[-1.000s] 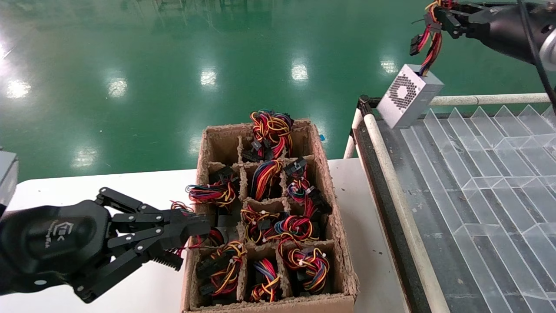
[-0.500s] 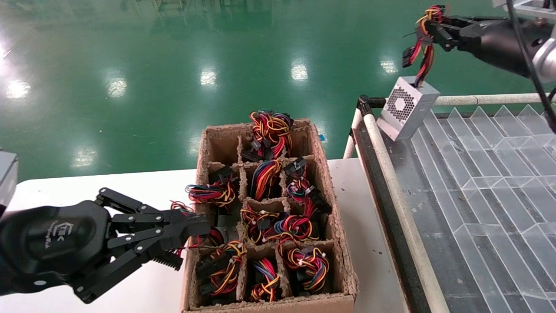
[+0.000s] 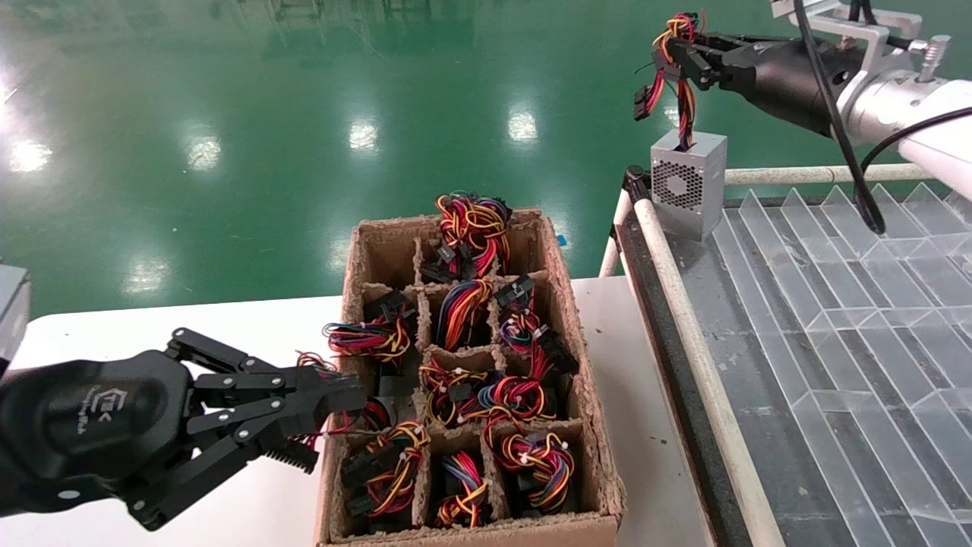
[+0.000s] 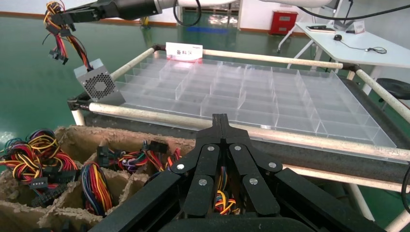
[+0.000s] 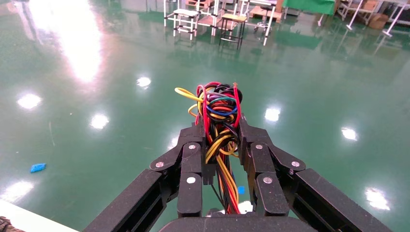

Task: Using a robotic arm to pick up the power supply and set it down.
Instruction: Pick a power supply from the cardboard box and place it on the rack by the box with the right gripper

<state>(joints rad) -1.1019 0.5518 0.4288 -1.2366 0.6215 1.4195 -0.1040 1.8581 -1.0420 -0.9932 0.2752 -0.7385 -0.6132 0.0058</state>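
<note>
The power supply (image 3: 687, 182), a small grey box with a round vent grille, hangs upright by its red, yellow and black wires (image 3: 680, 68). My right gripper (image 3: 683, 49) is shut on that wire bundle (image 5: 217, 104), high over the far left corner of the rack. The left wrist view shows the same power supply (image 4: 96, 83) dangling by that corner. Whether its base touches the tray there I cannot tell. My left gripper (image 3: 345, 395) is shut and holds nothing, raised at the left side of the cardboard box; its fingertips (image 4: 220, 121) are pressed together.
A cardboard box (image 3: 588, 395) with paper-pulp dividers holds several bundled supplies on the white table (image 3: 152, 327). To its right stands a rack with white tube rails (image 3: 683, 304) carrying a clear plastic divider tray (image 3: 835, 304). Beyond lies green floor.
My right gripper has moved left with the wires in it. The power supply has swung from tilted to hanging upright at the rack's far left corner. The left arm has not moved.
</note>
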